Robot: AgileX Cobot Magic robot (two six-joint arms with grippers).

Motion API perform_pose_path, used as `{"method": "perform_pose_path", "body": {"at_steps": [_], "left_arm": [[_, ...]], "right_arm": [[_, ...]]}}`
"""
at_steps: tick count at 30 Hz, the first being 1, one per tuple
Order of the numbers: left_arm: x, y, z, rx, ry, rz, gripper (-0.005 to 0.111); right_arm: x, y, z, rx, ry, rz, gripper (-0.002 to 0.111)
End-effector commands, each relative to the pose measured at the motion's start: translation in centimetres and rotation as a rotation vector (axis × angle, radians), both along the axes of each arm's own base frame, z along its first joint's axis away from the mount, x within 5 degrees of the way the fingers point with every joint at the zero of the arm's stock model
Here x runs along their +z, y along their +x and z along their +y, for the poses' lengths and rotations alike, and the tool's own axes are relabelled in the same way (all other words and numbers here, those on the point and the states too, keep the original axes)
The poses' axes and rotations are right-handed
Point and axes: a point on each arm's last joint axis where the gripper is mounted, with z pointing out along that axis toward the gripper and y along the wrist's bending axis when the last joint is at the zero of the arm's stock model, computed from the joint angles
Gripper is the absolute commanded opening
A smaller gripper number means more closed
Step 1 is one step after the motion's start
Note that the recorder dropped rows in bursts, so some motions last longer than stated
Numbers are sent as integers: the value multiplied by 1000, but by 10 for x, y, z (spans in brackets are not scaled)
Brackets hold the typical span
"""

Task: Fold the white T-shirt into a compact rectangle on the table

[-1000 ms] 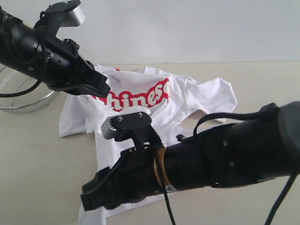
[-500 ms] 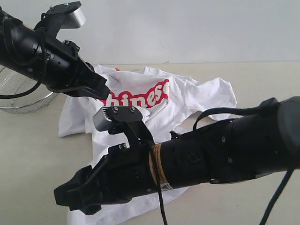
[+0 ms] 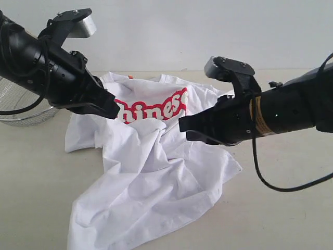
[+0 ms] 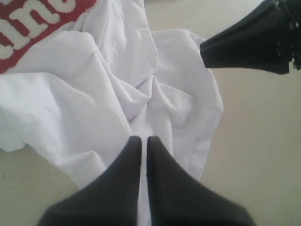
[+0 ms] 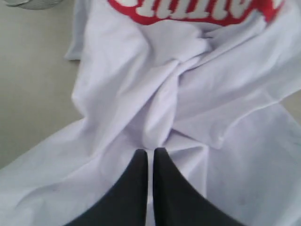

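Observation:
The white T-shirt (image 3: 156, 172) lies crumpled on the table (image 3: 291, 203), with its red "Chinese" lettering (image 3: 156, 107) facing up at the far side and folds bunched in its middle. My left gripper (image 3: 115, 108) hangs over the shirt's left chest, shut, and no cloth shows between its tips. In the left wrist view this gripper (image 4: 141, 139) points at the bunched shirt (image 4: 94, 94). My right gripper (image 3: 182, 126) hovers over the shirt's right side, shut and empty. In the right wrist view it (image 5: 149, 151) sits above the creased shirt (image 5: 141, 94).
A wire-mesh metal basket (image 3: 21, 107) stands at the far left behind my left arm, and its rim (image 5: 33, 4) also shows in the right wrist view. Bare tabletop lies left, right and in front of the shirt. A pale wall runs along the back.
My right arm has swung from low across the shirt's front-left up and over to the right, uncovering the lower shirt, and its jaws have closed. The left arm has barely shifted.

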Motion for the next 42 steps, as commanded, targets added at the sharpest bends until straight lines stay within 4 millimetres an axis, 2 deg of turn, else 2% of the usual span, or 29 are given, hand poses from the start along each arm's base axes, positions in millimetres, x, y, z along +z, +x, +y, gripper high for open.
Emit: {"method": "perform_pose_path", "body": {"at_steps": [1,6,15,19,24,30,36,42], "left_arm": [[-1,-2,3,22,37,-1,4],[-1,0,5,46,52,-10,4],[-15,10,11,109,141,-5,4],[-21,15,9,117,144,-1,4],[-29,17,8,117,153,25,4],[-28,17,7,123,139,30,4],[-29,16,7,121,140,35,4],[-29,16,7,120,139,35,4]], "right_arm": [[-8,18,-12,-33,-51,-4,0],[-55,28,-16,-60,-147,93,0],[-63,34,-25,-112,-247,57,0],[-75,33,-28,-120,-286,80,0],[-97,20,-36,-129,-354,140,0],[-108,5,-40,-122,-374,192,0],[-124,-25,-47,-133,-388,302,0],[-131,-50,-49,-138,-352,398,0]]}}
